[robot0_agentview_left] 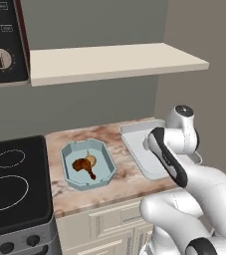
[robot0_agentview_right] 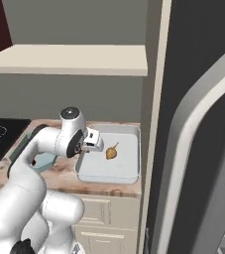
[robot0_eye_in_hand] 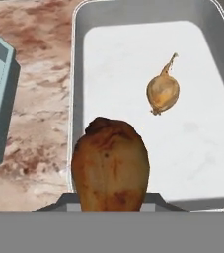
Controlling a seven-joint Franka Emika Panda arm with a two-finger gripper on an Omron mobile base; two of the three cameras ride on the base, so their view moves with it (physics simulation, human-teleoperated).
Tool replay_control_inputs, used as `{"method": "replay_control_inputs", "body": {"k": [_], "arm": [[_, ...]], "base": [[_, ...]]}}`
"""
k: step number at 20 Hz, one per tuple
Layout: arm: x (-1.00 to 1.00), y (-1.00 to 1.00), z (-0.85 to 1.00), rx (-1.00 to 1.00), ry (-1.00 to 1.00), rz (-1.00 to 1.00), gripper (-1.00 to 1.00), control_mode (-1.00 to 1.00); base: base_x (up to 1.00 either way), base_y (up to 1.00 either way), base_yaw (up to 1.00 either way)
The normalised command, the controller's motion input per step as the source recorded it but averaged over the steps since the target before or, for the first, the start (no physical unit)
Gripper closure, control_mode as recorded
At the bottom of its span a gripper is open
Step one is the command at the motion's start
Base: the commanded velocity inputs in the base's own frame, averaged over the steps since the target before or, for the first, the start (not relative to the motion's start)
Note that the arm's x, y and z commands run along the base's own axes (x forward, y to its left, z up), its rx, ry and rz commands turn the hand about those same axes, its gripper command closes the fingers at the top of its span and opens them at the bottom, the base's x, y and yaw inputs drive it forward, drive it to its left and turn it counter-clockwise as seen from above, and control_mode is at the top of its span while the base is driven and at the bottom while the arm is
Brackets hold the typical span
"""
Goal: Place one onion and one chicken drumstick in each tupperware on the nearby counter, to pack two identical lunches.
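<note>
My gripper (robot0_agentview_right: 95,142) hangs over the left part of the larger grey-white tupperware (robot0_agentview_right: 130,171), shut on a browned chicken drumstick (robot0_eye_in_hand: 110,165) that hides the fingertips in the hand view. One onion (robot0_eye_in_hand: 163,94) lies inside that tub (robot0_eye_in_hand: 76,94), apart from the held drumstick; the same onion (robot0_agentview_right: 111,153) is seen from the right base. To the left on the marbled counter (robot0_agentview_left: 87,193) sits the small light-blue octagonal tupperware (robot0_agentview_left: 66,167). It holds another drumstick (robot0_agentview_left: 83,166) with an onion (robot0_agentview_left: 91,160) touching it.
A black stovetop (robot0_agentview_left: 10,189) borders the counter on the left. A cream wall shelf (robot0_agentview_left: 109,62) runs above the counter. A tall dark wall and a big grey door handle (robot0_agentview_right: 198,149) stand close on the right of the grey tub.
</note>
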Motion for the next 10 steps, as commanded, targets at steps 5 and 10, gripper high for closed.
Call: {"method": "replay_control_inputs", "body": {"k": [5,10], "arm": [[0.47,-0.06,-0.53,0.00,0.03,0.00,1.00,-1.00],[0.46,-0.09,-0.53,0.00,0.00,0.00,1.00,-1.00]], "base": [[0.00,0.00,0.00],[0.00,0.00,0.00]]}}
